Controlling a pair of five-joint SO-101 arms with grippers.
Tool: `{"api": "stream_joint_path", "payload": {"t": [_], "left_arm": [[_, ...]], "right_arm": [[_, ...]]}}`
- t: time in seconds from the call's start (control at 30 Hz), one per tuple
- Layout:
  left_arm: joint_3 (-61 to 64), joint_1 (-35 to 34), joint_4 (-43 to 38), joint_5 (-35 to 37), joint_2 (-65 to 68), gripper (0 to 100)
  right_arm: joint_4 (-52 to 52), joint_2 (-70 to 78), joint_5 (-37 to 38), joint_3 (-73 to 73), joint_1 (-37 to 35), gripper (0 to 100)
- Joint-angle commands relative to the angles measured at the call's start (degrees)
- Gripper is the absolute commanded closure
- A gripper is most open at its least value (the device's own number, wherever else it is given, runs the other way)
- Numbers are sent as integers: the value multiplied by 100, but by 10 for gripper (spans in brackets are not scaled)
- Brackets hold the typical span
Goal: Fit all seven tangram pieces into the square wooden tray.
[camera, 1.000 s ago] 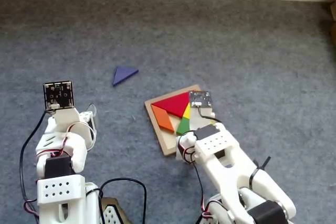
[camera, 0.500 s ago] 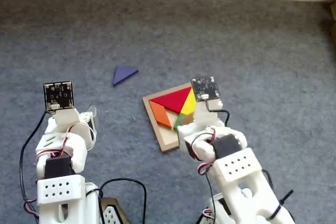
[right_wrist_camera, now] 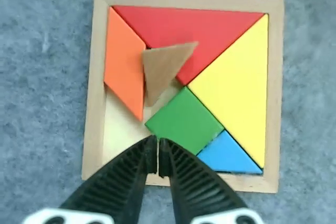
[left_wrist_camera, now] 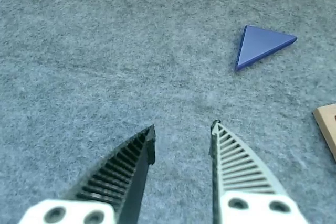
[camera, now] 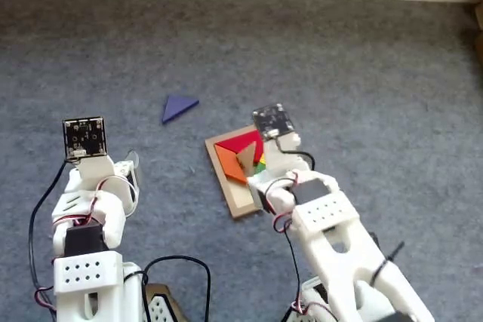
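Note:
The square wooden tray [right_wrist_camera: 98, 85] holds a red triangle [right_wrist_camera: 184, 27], a yellow triangle [right_wrist_camera: 236, 93], an orange parallelogram [right_wrist_camera: 123, 61], a green square [right_wrist_camera: 184, 121] and a small blue triangle [right_wrist_camera: 226, 156]. A brown triangle [right_wrist_camera: 163, 66] lies crooked on top, across the red and orange pieces; it also shows from above [camera: 245, 157]. My right gripper [right_wrist_camera: 157, 141] hangs shut and empty above the tray's near edge. A dark blue triangle [left_wrist_camera: 260, 45] lies on the carpet beyond my open left gripper [left_wrist_camera: 183, 128], apart from it.
Grey carpet covers the whole floor. From above, the dark blue triangle [camera: 178, 107] lies up and left of the tray [camera: 240, 205]. The right arm [camera: 317, 213] covers the tray's right half; the left arm [camera: 87, 209] stands at the lower left.
The right arm has swung left over the tray, which slid a little left. The brown triangle now shows lying on the pieces. The left arm has kept still.

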Motion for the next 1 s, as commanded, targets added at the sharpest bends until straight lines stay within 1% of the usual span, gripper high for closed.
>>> {"api": "stream_joint_path", "payload": {"t": [0.0, 0.13, 0.2, 0.37, 0.53, 0.63, 0.8, 0.97], "left_arm": [[-40, -66, -114, -44, -84, 810], [-40, -66, -114, -44, -84, 810], [-40, -66, -114, -44, -84, 810], [-40, -66, -114, -53, -84, 810], [-40, -66, -114, -53, -84, 810], [-40, -66, -114, -53, -84, 810], [-40, -66, -114, -53, -84, 810], [-40, -66, -114, -53, -84, 810]], "right_arm": [[-84, 374, 132, -620, 92, 991], [-84, 646, 18, -778, 31, 991], [-84, 655, -132, -892, 40, 989], [-110, 699, -229, -1341, 40, 989], [-119, 752, -923, -1851, 22, 989], [-119, 1200, -1090, -2185, 13, 989], [-119, 2484, -1327, -2756, 13, 989], [-119, 3222, -1327, -3152, 110, 989]]}}
